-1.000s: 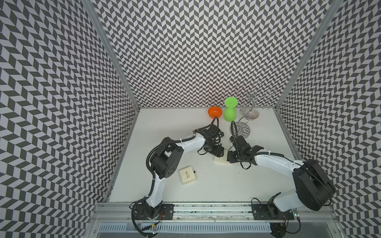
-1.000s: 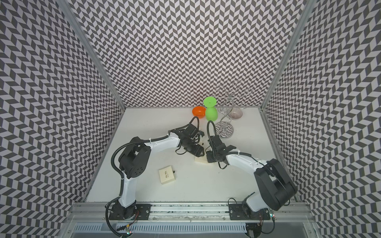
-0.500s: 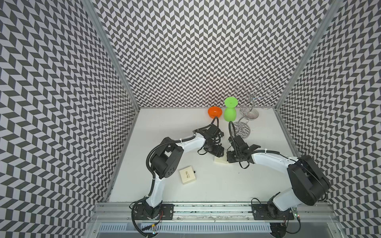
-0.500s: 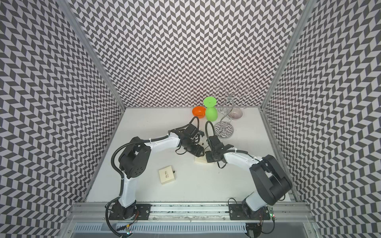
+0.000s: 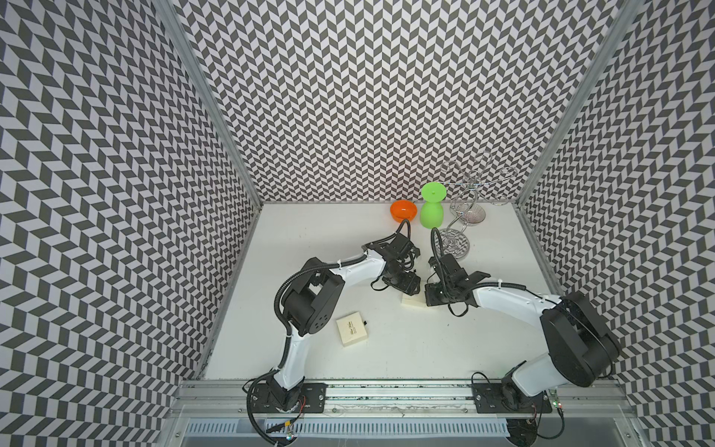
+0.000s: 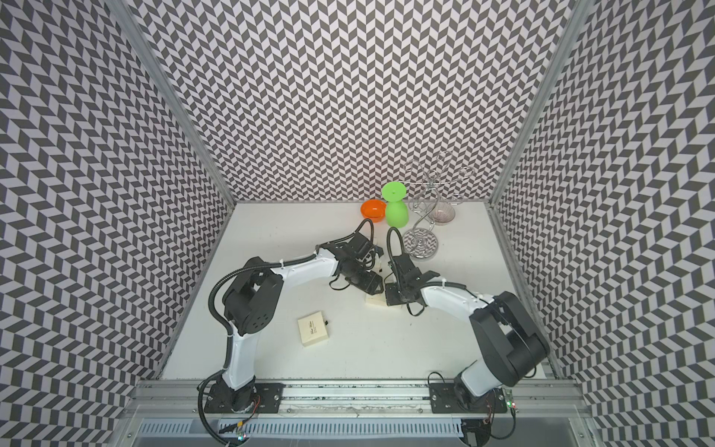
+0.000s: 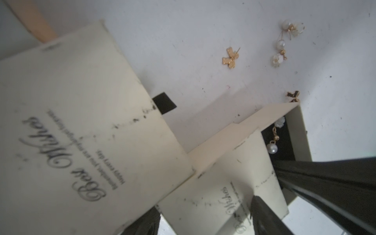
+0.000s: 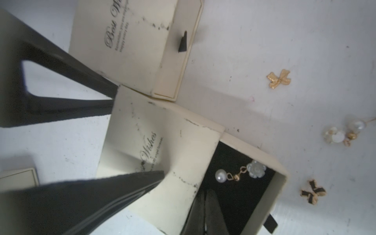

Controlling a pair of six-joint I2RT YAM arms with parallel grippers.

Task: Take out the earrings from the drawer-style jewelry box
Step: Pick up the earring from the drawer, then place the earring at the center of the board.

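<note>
Left tool [image 8: 138,135] steadies the jewelry box sleeve [image 8: 162,132]. Right tool [image 8: 204,193] sits closed inside the open drawer [image 8: 281,183], just beside the pearl drop earring [image 8: 234,175]. Best to open, straddle its gold link, then pinch.

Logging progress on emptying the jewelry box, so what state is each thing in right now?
Held box: drawer pulled open.
Left gripper: part open, steadying its sleeve.
Right gripper: shut, tips inside drawer.
Boxed pearl earring: lying in drawer.
Gold bow earring: out, on table.
Black bow earring: out, on table.
Loose pearl earring: out, on table.
Neighbouring box: drawer closed.
Far box: closed.
</note>
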